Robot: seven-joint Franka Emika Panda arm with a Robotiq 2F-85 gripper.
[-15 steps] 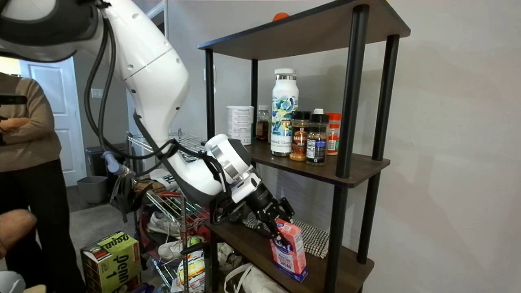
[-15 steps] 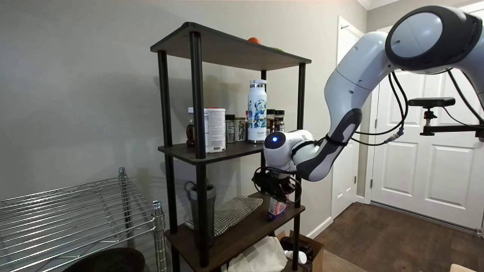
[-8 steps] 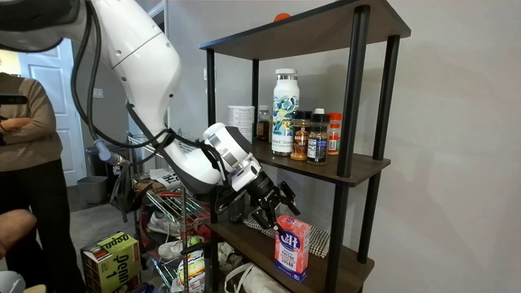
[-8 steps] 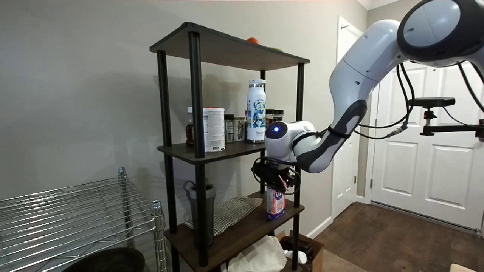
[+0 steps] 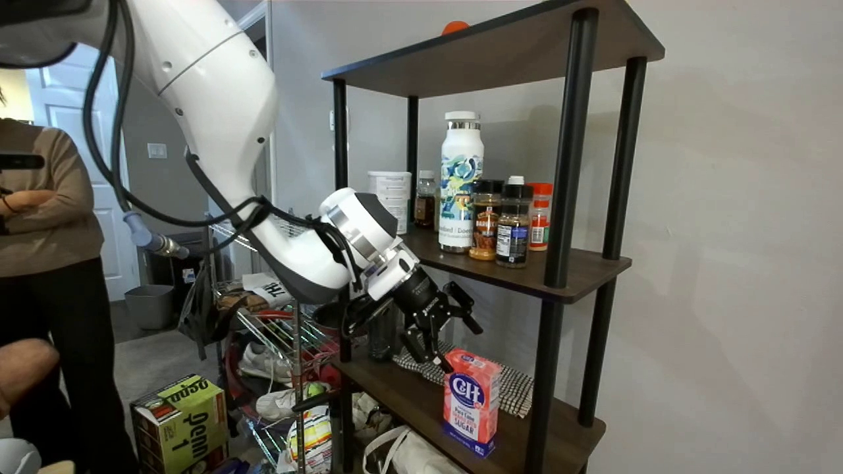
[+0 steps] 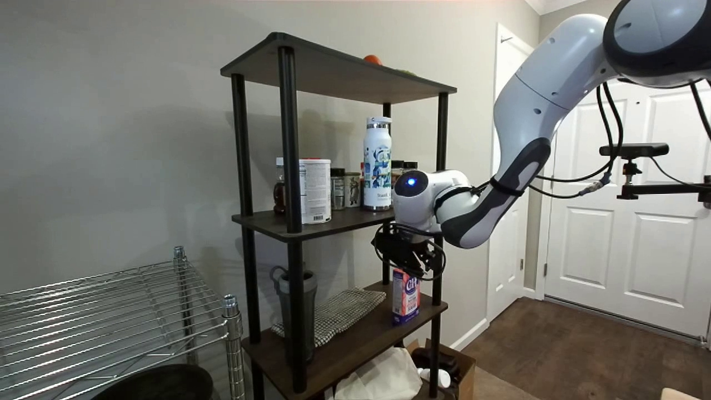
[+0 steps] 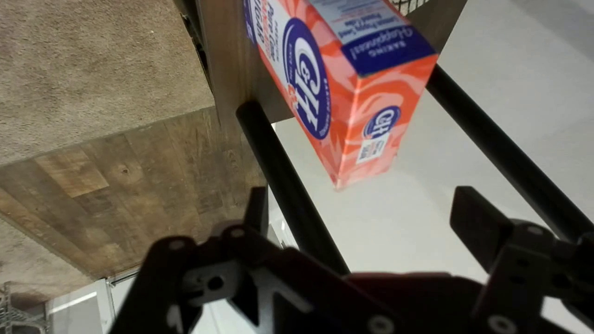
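Note:
A pink and blue sugar box (image 5: 471, 403) stands upright on the lower shelf (image 6: 355, 350), near its end. In the wrist view, the box (image 7: 320, 69) lies beyond the fingertips, its top facing me. My gripper (image 5: 463, 347) hangs just above and beside the box top, tilted downward, with its fingers spread wide. Nothing is between the pads (image 7: 478, 222); wall and a black post show through the gap. One fingertip overlaps the box's top corner in an exterior view; the wrist view shows them apart. Cables and the gripper body hide the fingers in an exterior view.
Black posts (image 5: 571, 151) frame the shelf, one close by the gripper. The middle shelf (image 5: 421, 253) above holds a white bottle (image 5: 461, 191), a canister (image 6: 315, 191) and several spice jars. A checkered cloth (image 6: 350, 314) and dark tumbler (image 6: 303, 316) share the lower shelf. A wire rack (image 6: 111, 316) stands alongside.
The gripper has opened and let go of the sugar box, then drawn up and back from it. The box, tilted in the fingers a second ago, now stands upright on the shelf.

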